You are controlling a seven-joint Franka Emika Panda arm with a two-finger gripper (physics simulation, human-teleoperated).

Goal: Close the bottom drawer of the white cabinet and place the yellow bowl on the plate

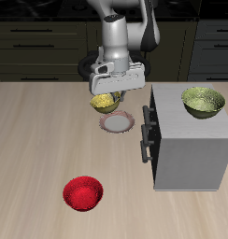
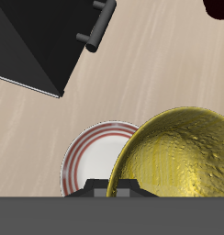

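Observation:
My gripper (image 1: 110, 91) is shut on the rim of the yellow bowl (image 1: 104, 102), which hangs tilted a little above the table. In the wrist view the yellow bowl (image 2: 178, 163) has a dimpled, shiny inside and overlaps one edge of the plate (image 2: 90, 158). The plate (image 1: 117, 122) lies on the table just beside and below the bowl, close to the white cabinet (image 1: 189, 145). The bottom drawer (image 1: 145, 147) shows its dark bar handle, and its front looks in line with the drawer above it. My fingertips are in view on either side of the bowl's rim.
An olive-green-yellow bowl (image 1: 203, 101) stands on top of the cabinet. A red bowl (image 1: 83, 193) sits near the table's front edge, and the red bowl (image 2: 219, 7) also shows in the wrist view. The cabinet's handles (image 2: 86, 39) jut out toward the plate.

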